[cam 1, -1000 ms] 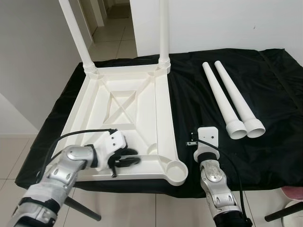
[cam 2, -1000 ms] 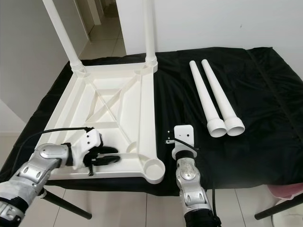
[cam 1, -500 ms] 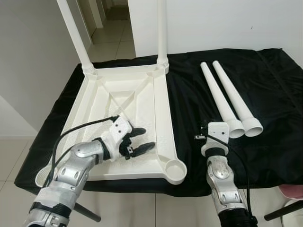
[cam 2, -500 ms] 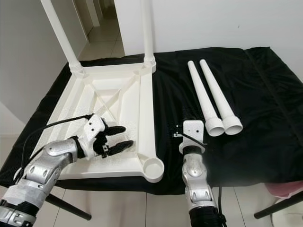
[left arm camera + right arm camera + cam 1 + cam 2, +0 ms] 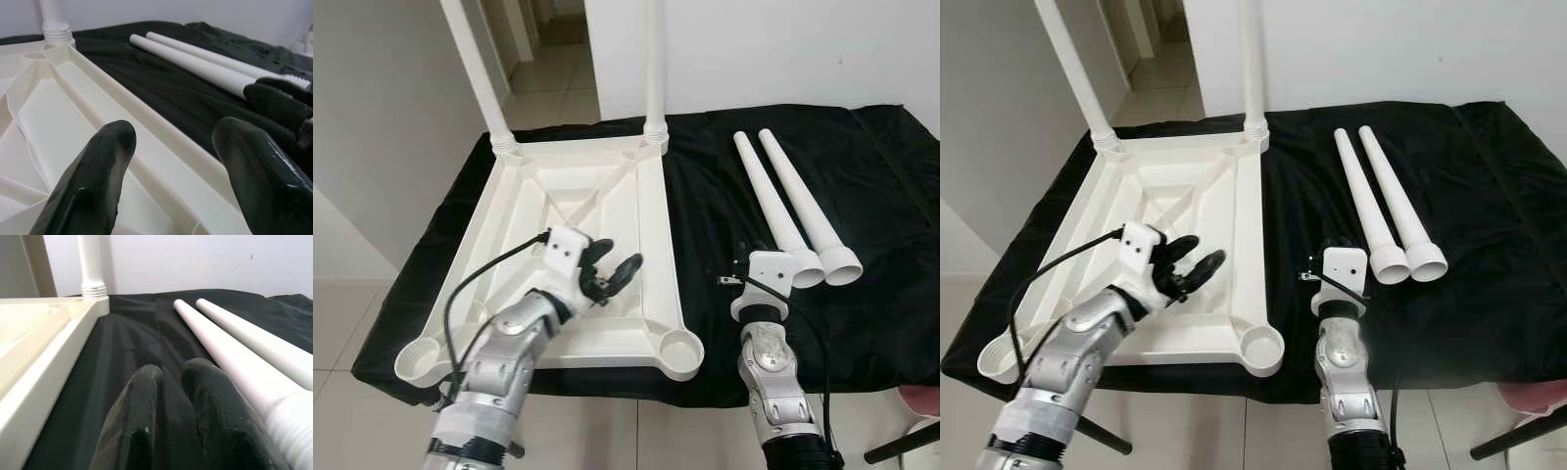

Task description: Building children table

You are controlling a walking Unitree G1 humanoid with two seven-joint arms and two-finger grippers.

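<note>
Black cloth (image 5: 891, 206) over work surface; white wall (image 5: 783, 49) behind; tiled floor (image 5: 553, 83) thru doorway.

no readable text, labels, brands or numbers anywhere

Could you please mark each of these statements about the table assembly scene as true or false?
1. Two legs already stand upright in the far corners of the upturned tabletop. True.
2. The two loose legs lie on the tabletop. False: they lie on the black cloth to its right.
3. The left gripper is shut on a leg. False: its fingers are open above the tabletop, holding nothing.
4. The right gripper has its fingers close together, near the loose legs' wide ends. True.
5. The near-right corner socket holds a leg. False: it is empty.
</note>
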